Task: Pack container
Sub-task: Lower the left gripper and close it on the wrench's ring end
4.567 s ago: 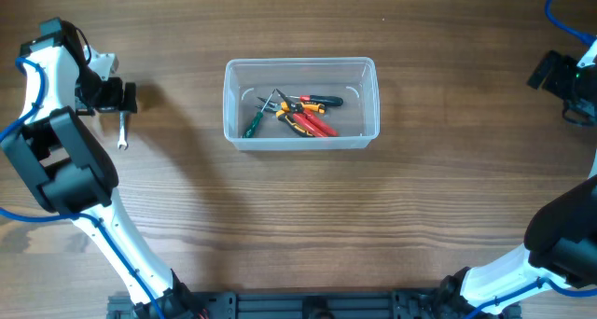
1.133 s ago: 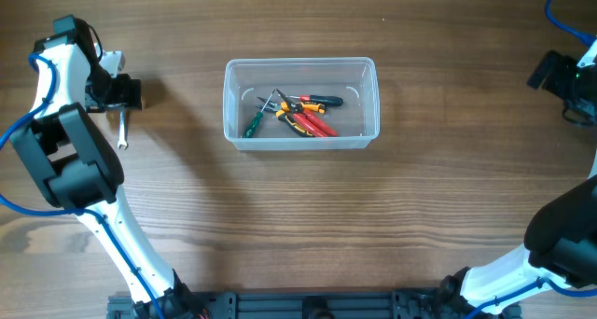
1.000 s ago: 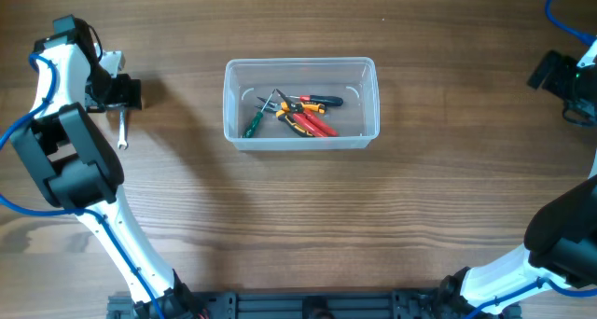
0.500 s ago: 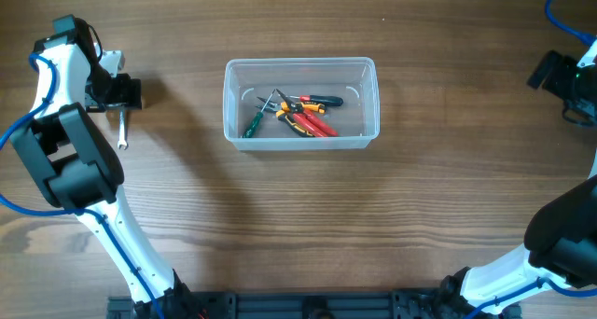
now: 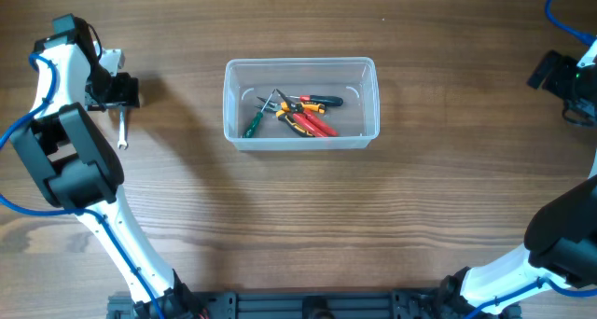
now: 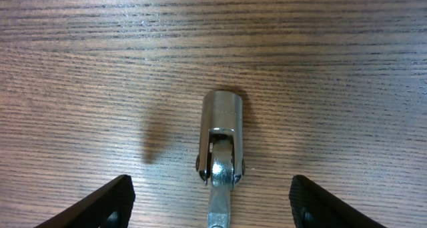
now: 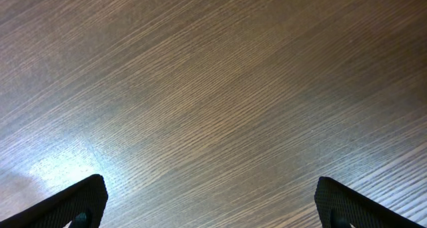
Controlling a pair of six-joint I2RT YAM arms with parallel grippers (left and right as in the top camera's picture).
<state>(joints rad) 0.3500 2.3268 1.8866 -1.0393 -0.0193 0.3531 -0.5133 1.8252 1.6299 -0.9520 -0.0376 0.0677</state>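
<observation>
The container is being shown standing near the middle of the counter, a little toward the far edge, with its long sides parallel to that edge. It is being presented as a clear, see-through plastic bin, rectangular, with rounded corners and a thick rim; the wood grain is being seen through its walls. A small heap of hand tools is being held inside it, left of its centre: a green-handled screwdriver, red-handled pliers and at least one more tool with a dark and yellow handle, all crossing one another. Much of its floor toward the right end is being left bare.

Near the left edge of the counter, well apart from the container, a metal wrench is being seen lying flat on the wood. The left gripper is being held spread directly over the wrench's socket end, one finger on each side and neither touching the metal.

By the right edge, the right gripper is being held spread wide above bare wood, with nothing between its fingers.
</observation>
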